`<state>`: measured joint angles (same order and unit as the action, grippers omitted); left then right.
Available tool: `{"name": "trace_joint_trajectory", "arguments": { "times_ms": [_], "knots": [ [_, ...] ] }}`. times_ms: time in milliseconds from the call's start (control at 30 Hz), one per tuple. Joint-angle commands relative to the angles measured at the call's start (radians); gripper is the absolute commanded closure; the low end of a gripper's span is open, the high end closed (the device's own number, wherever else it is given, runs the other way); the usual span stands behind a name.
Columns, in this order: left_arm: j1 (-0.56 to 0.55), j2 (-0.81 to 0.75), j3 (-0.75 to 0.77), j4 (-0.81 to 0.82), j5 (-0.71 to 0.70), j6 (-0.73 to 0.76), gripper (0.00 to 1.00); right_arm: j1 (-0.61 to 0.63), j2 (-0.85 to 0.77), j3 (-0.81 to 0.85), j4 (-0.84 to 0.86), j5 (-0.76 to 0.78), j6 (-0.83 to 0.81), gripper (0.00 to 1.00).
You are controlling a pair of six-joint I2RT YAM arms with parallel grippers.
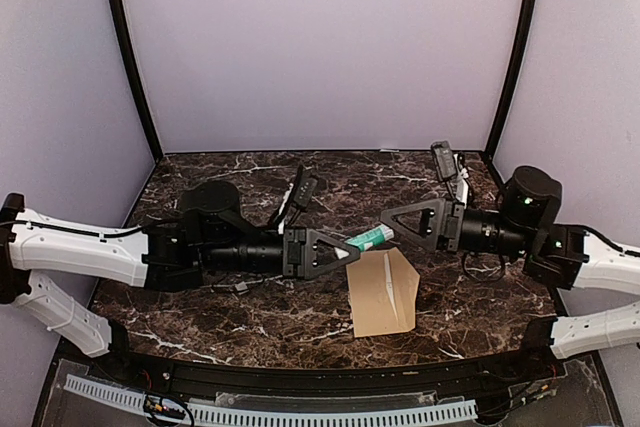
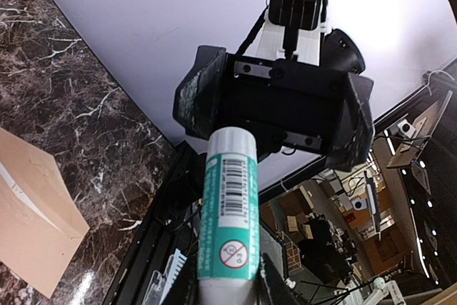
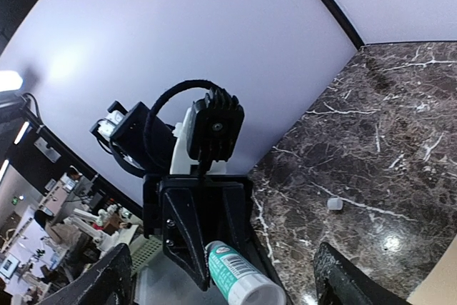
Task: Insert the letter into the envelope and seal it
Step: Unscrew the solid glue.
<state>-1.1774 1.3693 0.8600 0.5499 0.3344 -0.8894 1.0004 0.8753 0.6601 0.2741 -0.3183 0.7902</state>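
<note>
Left gripper (image 1: pixel 352 250) is clamped on a green-and-white glue stick (image 1: pixel 372 238), gripping its lower end. The stick is held up off the table and pointing across at the right gripper (image 1: pixel 392 230). Left wrist cam shows the barcode label facing up.

Right gripper's jaws are spread wide. The stick's free end sits in the gap between them, and the fingers (image 3: pixel 350 276) are clear of it on both sides, no contact.

The envelope (image 1: pixel 383 292) lies flat on the marble table (image 1: pixel 250 307), just below and in front of the two grippers, touched by neither. Can't tell if the flap is stuck down. A white strip of the letter is visible at the envelope's mouth.

There's a small white piece (image 3: pixel 334 203) on the marble in the right wrist cam, too small to identify.
</note>
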Motion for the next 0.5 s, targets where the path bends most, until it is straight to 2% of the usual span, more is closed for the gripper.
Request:
{"name": "trace_joint_trajectory", "arguments": {
  "times_ms": [0,200,300,467],
  "knots": [
    [0.000,-0.077,0.000,-0.182,0.037,0.073,1.00,-0.011,-0.014,0.056,-0.196,0.071,-0.108,0.13],
    [0.079,-0.119,0.019,-0.413,0.157,0.117,1.00,-0.031,-0.021,0.118,-0.416,0.110,-0.217,0.08],
    [0.113,-0.120,0.055,-0.518,0.217,0.194,1.00,-0.032,-0.052,0.134,-0.480,0.132,-0.288,0.08],
    [0.125,-0.079,0.150,-0.744,0.307,0.325,1.00,-0.025,-0.038,0.185,-0.538,0.010,-0.396,0.10]
  ]
}}
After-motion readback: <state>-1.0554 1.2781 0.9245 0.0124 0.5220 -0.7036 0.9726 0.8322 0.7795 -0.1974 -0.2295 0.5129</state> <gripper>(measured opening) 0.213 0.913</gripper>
